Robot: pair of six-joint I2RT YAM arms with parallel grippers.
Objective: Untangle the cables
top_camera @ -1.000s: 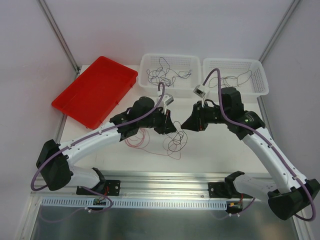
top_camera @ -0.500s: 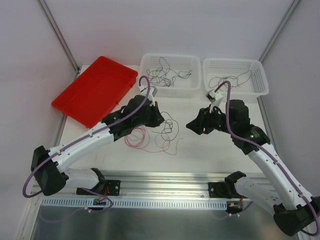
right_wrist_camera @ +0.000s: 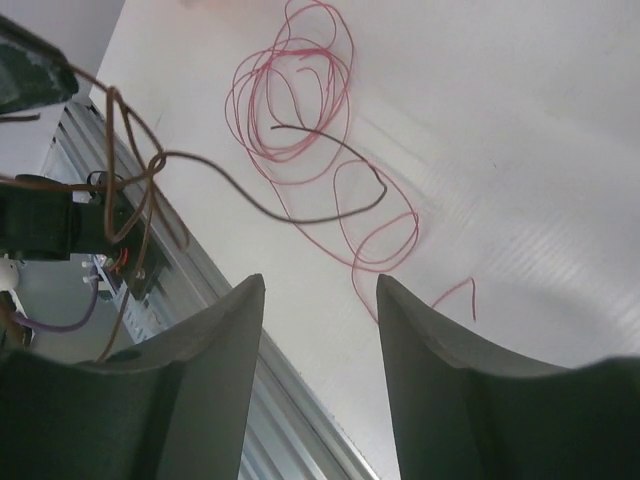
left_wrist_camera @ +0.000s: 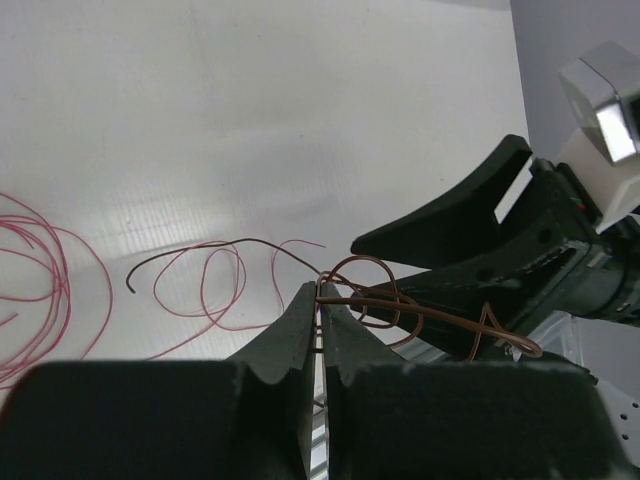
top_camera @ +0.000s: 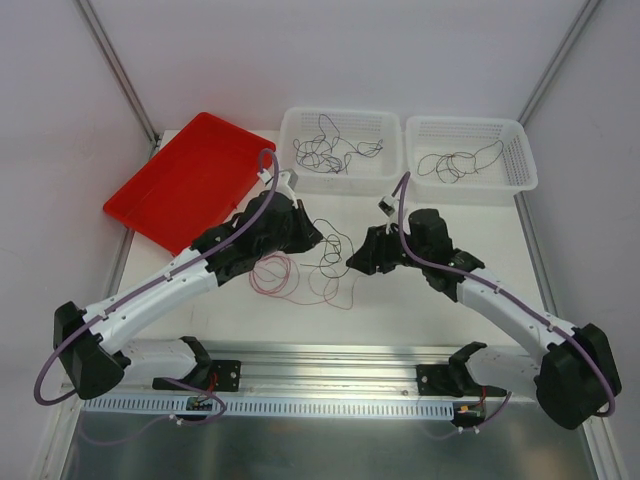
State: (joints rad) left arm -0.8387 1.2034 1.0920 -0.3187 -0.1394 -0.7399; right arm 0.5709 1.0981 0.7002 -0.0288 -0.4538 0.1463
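A tangle of thin cables lies mid-table: red-pink loops [top_camera: 272,273] and a dark wire [top_camera: 330,250] lifted through them. My left gripper [top_camera: 314,238] is shut on the dark brownish wire [left_wrist_camera: 400,305], whose loops hang just past its tip [left_wrist_camera: 320,290]. The red-pink loops [left_wrist_camera: 200,290] lie on the table below. My right gripper [top_camera: 358,262] is open and empty, facing the left one just right of the tangle. In the right wrist view the gripper [right_wrist_camera: 320,285] hangs above the red-pink loops [right_wrist_camera: 290,90] and the dark wire [right_wrist_camera: 310,210].
A red tray [top_camera: 190,180] lies at the back left. Two white baskets at the back, the left one [top_camera: 340,122] and the right one [top_camera: 468,128], each hold dark thin wires. A metal rail [top_camera: 330,365] runs along the near table edge.
Both arms stayed near the tangle. My left gripper has drawn the dark wire up and leftward. My right gripper, which was close against the left, has opened and now sits lower, near the tangle.
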